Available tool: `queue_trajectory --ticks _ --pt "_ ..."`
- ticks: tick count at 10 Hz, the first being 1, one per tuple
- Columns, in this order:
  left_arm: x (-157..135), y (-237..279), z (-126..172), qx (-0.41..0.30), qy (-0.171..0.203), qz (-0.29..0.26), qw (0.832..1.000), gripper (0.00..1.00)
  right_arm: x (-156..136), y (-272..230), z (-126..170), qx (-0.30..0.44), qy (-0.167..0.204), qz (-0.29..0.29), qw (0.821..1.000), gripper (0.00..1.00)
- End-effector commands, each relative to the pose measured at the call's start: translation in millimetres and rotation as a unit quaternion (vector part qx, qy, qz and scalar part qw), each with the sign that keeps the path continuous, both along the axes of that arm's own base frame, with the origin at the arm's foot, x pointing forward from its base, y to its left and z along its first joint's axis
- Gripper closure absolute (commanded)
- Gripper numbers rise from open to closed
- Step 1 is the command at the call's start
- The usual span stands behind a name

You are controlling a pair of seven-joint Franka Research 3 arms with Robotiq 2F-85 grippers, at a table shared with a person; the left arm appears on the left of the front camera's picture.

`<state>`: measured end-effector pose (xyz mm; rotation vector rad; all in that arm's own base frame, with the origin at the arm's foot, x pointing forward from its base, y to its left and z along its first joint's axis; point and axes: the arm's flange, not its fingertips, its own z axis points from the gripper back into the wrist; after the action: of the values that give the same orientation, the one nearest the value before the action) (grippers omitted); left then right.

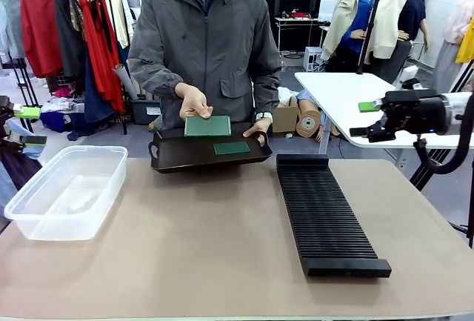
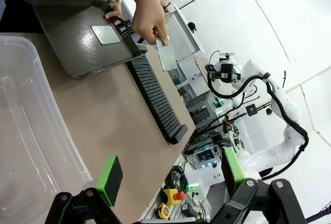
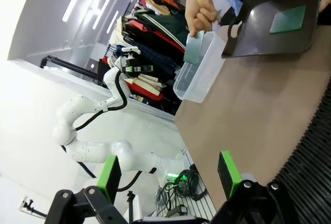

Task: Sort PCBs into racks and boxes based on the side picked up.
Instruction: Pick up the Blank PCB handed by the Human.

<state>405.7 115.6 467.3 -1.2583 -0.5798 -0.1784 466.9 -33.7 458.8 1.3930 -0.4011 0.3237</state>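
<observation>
The person's hand holds one PCB (image 1: 207, 125) (image 2: 166, 56) (image 3: 193, 48) upright over the dark tray (image 1: 178, 159). A second PCB (image 1: 232, 147) (image 2: 106, 34) (image 3: 288, 19) lies flat on that tray. The clear box (image 1: 63, 187) (image 2: 26, 131) (image 3: 199, 74) stands at the table's left. The black ribbed rack (image 1: 326, 213) (image 2: 155, 97) (image 3: 310, 172) runs down the right side. My left gripper (image 1: 31, 127) (image 2: 170, 175) hangs open off the left edge, holding nothing. My right gripper (image 1: 364, 119) (image 3: 169, 175) is open and bare, raised beyond the rack's far right.
The person stands at the far edge and steadies the tray (image 2: 77, 32) with the other hand (image 1: 259, 126). A second white table (image 1: 333, 91) stands behind at right, and a clothes rail (image 1: 67, 17) at back left. Bare tabletop (image 1: 207, 239) lies between box and rack.
</observation>
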Motion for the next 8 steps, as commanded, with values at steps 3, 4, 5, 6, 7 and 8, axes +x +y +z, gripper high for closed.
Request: queue_trajectory --ticks 3,4,5,6,7,8 --pt "-2 0 1 -0.003 0.0 -0.003 1.0 0.0 41 46 -18 0.01 -0.037 0.011 0.999 0.0" --pt "-2 0 1 -0.003 0.0 -0.003 1.0 0.0 52 60 -24 0.01 -0.054 0.013 0.998 0.0" --pt "-2 0 1 -0.003 0.0 -0.003 1.0 0.0 61 69 -32 0.012 -0.063 0.015 0.998 0.0" --pt "-2 0 1 -0.003 0.0 -0.003 1.0 0.0 70 78 -40 0.012 -0.069 0.013 0.997 0.0" --pt "-2 0 1 -0.003 0.0 -0.003 1.0 0.0 79 88 -46 0.015 -0.067 0.025 0.997 0.0" --pt "-2 0 1 -0.003 0.0 -0.003 1.0 0.0 88 103 -50 0.013 -0.053 0.041 0.998 0.0"
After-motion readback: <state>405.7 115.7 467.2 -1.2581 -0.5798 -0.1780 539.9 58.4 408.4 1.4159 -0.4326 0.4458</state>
